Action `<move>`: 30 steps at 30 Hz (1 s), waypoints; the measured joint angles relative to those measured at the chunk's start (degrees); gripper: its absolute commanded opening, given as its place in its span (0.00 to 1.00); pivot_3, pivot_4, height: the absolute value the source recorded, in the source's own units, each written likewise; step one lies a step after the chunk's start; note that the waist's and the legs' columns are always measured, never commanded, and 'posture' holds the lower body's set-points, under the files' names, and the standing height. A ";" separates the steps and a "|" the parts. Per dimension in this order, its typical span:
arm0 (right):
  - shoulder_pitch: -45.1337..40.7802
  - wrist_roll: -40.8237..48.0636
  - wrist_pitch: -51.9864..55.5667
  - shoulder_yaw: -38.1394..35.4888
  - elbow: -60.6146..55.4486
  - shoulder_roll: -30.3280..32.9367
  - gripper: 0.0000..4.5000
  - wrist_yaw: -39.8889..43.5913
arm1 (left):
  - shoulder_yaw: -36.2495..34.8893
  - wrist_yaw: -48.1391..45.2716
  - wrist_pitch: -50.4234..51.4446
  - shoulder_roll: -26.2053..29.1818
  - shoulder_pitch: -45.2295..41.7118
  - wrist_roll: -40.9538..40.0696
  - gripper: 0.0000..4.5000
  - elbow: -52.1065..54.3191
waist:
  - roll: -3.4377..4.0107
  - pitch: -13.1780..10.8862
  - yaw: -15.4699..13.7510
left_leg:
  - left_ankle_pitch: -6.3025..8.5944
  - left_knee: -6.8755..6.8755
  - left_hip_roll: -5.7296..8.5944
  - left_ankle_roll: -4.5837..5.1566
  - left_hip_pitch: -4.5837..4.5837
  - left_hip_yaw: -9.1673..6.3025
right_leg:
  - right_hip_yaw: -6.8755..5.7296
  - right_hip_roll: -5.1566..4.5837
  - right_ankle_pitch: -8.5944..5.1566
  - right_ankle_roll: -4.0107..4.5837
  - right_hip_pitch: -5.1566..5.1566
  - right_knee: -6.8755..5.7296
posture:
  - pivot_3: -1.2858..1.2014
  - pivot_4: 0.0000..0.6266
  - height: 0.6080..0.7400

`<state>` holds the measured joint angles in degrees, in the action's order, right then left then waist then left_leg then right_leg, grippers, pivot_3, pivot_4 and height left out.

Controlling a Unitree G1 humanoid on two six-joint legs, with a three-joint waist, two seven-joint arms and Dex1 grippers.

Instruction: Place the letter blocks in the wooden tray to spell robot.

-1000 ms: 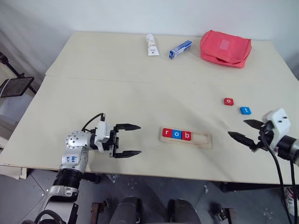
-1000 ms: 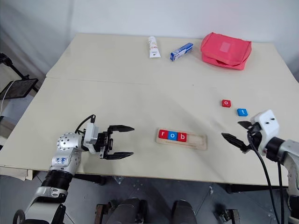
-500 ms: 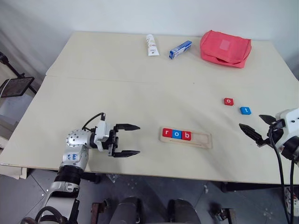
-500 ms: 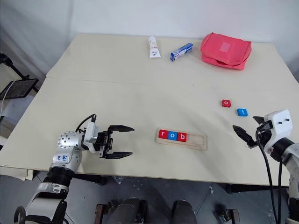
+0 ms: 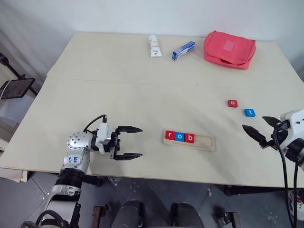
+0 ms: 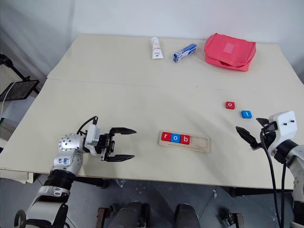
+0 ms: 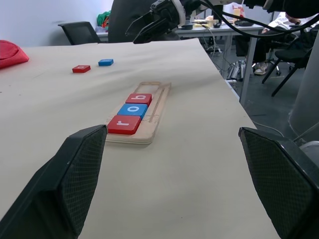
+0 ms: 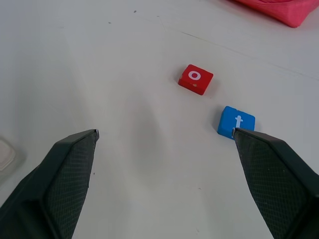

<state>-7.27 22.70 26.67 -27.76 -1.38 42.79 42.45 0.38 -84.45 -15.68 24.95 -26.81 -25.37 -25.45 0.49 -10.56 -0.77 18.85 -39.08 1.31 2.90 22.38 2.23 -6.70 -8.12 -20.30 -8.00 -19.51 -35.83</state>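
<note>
**Three tiles in the tray, two loose near the right end effector**

The wooden tray (image 5: 190,140) lies near the front edge of the surface (image 5: 118,95), with bare room all around it. Its left part holds three letter blocks touching in a row — red "r" (image 5: 169,135), blue "o" (image 5: 179,136), red "b" (image 5: 189,137) — and the groove to their right is unfilled. The red "o" tile (image 5: 232,103) and blue "t" tile (image 5: 249,112) sit apart from each other, flat on the surface, toward the right edge and well away from the tray.

The left end effector (image 5: 130,142) hovers left of the tray near the front edge, fingers spread apart, holding nothing. The right end effector (image 5: 261,129) sits by the right edge, just in front of the blue "t", jaws wide apart and empty.

Along the far edge, well clear, lie a white tube (image 5: 154,45), a blue-and-white box (image 5: 183,50) and a red pouch (image 5: 229,48).

The right wrist view shows both loose tiles' letters clearly — the "t" just beside one fingertip (image 8: 271,174). The left wrist view looks along the tray and shows chairs and desks beyond the surface.
</note>
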 measured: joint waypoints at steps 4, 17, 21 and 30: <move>-5.22 0.25 2.78 3.24 -0.03 -0.95 1.00 -2.62 | -0.04 0.09 0.02 -0.04 0.04 0.00 1.00 0.29 | 0.00 0.00 0.56 | 0.00 0.00 -0.03 -0.01 0.00 -0.03 | -0.02 0.02 0.00 0.00 -0.01 -0.02 | 0.52 0.24 1.00; -33.05 -10.50 -5.90 14.34 37.52 -8.65 1.00 -14.22 | -0.54 2.74 1.68 0.66 5.17 -0.05 1.00 6.93 | 0.01 0.00 1.04 | -0.01 0.13 0.03 -0.01 0.03 -0.12 | -0.09 -0.02 0.00 0.00 -0.10 -0.11 | 0.52 0.24 1.00; -37.70 -12.55 -11.41 15.16 48.81 -10.11 1.00 -16.29 | -0.73 4.15 2.52 1.00 6.99 -0.07 1.00 9.64 | 0.03 0.00 1.21 | -0.02 0.12 0.02 -0.01 0.03 -0.11 | -0.09 -0.02 0.00 0.00 -0.09 -0.11 | 0.52 0.24 1.00; -43.14 -13.64 -16.70 15.03 59.34 -10.59 0.96 -18.96 | -1.24 6.03 3.39 1.53 9.40 -0.08 1.00 12.00 | 0.03 0.00 1.77 | -0.02 0.10 -0.01 -0.01 0.02 -0.14 | -0.09 0.00 0.00 0.00 -0.06 -0.11 | 0.52 0.24 1.00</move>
<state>-50.40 9.06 9.98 -12.73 57.95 32.20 23.49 -0.86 -78.42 -12.29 26.47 -17.41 -25.46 -13.46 0.52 -10.56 1.00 18.83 -38.97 1.30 2.88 22.40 2.10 -6.79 -8.12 -20.30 -8.00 -19.57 -35.94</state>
